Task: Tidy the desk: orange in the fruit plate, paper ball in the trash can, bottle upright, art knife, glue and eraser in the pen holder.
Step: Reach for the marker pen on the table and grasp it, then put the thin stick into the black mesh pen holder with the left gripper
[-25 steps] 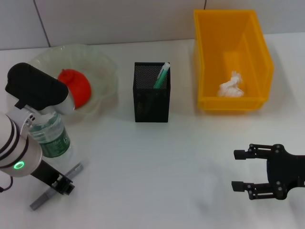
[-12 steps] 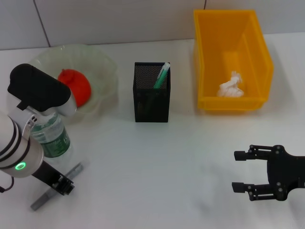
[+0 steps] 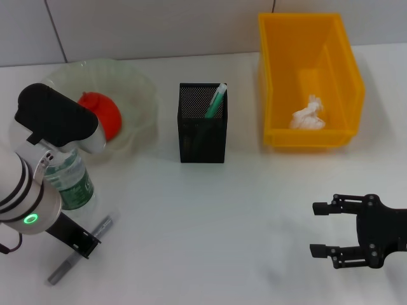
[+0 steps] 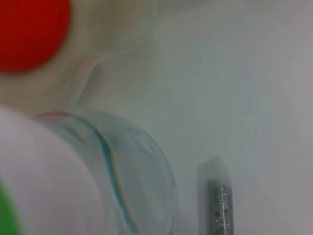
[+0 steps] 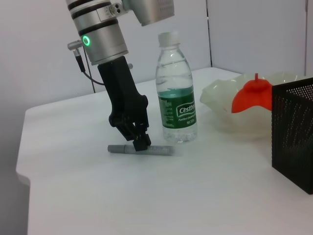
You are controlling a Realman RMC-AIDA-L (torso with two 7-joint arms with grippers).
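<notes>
The grey art knife lies on the white desk at the front left. My left gripper is down on its middle, fingers closed around it, as the right wrist view shows. The bottle stands upright right beside it. The orange sits in the fruit plate. The paper ball lies in the yellow trash can. The pen holder holds a green stick. The eraser is out of view. My right gripper is open and empty at the front right.
The bottle and the plate stand close behind the left gripper. The knife lies flat near the desk's left edge. In the left wrist view the orange, bottle and knife show close up.
The left arm and gripper have shifted slightly to the right, and the art knife has shifted with it. The right arm has not moved.
</notes>
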